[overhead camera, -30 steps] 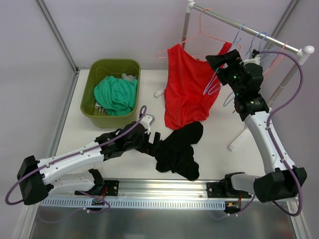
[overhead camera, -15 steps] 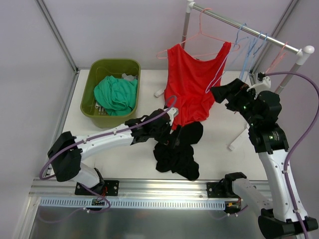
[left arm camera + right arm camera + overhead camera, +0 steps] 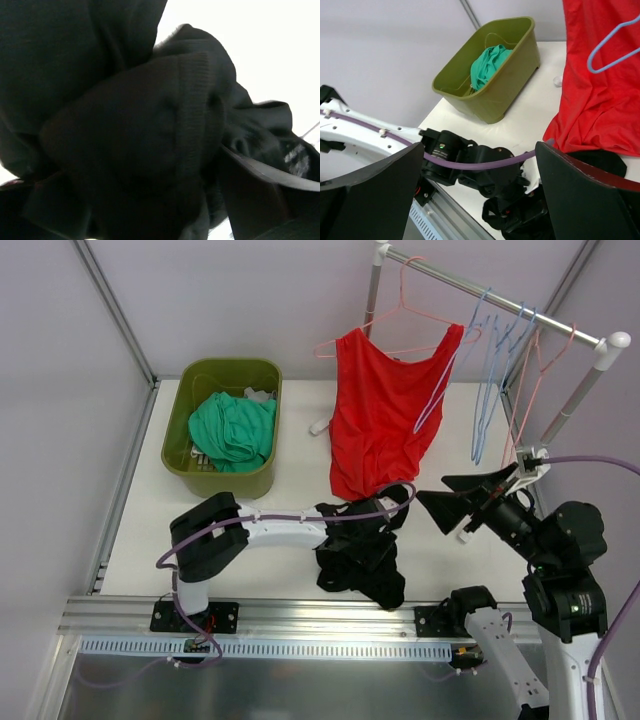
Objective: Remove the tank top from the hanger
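- My left claw (image 3: 350,536) is nearest to me, pushed into a pile of black cloth (image 3: 362,558) on the table (image 3: 290,445). Its camera shows dark cloth between its two spread fingers, with white table beyond.
- My right claw (image 3: 479,146) hangs in the air a bit further out. Its two fingers are spread wide with nothing between them.
- Past both claws is the red tank top (image 3: 382,420). It is on the pink hanger (image 3: 428,316), and its bottom edge droops down near the black pile.
- I think the top is light, soft and floppy. It will bend and stretch when I pull, and it should not break.
- I think a hard tug on the bottom would only drag the hanger along.
- A better spot to grab is up at a shoulder strap (image 3: 347,342), to slide it off the hanger end.
- A blue hanger (image 3: 432,400) lies across the front and could catch.
- Furthest back is the rail (image 3: 480,285) that holds the hangers.
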Available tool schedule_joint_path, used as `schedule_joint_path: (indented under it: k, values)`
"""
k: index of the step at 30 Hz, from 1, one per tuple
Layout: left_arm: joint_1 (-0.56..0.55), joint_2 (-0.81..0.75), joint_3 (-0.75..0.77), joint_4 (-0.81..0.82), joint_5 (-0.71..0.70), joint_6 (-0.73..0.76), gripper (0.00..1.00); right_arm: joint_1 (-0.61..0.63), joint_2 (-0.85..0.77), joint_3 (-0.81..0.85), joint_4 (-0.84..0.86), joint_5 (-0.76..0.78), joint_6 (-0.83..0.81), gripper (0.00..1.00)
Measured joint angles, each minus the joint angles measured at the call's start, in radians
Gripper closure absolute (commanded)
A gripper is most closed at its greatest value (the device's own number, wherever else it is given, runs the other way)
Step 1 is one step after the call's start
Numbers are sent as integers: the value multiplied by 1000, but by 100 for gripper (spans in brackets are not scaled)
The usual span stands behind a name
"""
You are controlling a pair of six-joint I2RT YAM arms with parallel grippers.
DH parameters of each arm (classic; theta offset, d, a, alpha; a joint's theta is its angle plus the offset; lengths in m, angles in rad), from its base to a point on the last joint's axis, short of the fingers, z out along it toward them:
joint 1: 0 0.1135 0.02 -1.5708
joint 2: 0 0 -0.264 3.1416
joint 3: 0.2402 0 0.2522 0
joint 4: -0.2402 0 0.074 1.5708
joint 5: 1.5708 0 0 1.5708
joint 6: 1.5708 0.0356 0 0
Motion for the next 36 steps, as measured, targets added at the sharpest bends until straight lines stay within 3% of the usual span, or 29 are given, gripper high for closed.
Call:
schedule_joint_path:
  k: [1, 2, 4, 9, 17, 22, 36]
  values:
    - [-10, 6, 5, 16, -6, -9, 38, 0, -16, 0, -11, -9, -8, 1]
    - [-18, 18, 7, 28, -27, -18, 73, 0, -30, 0, -19, -17, -14, 0]
    - [-33, 25, 1, 50, -68, -36, 98, 0, -47, 5, -40, -28, -30, 1]
    - [-81, -45, -84, 75, -130, -92, 100, 0, -61, 29, -72, -38, -60, 1]
    - [-125, -407, -113, -196, -219, -85, 100, 0, -75, 27, -89, -33, -88, 0]
    - [-84, -541, 112, -320, -328, -43, 100, 0, -75, 7, -89, -22, -90, 0]
    - [394, -467, 820, -515, -434, 147, 100, 0, -95, -36, -103, -1, -91, 0]
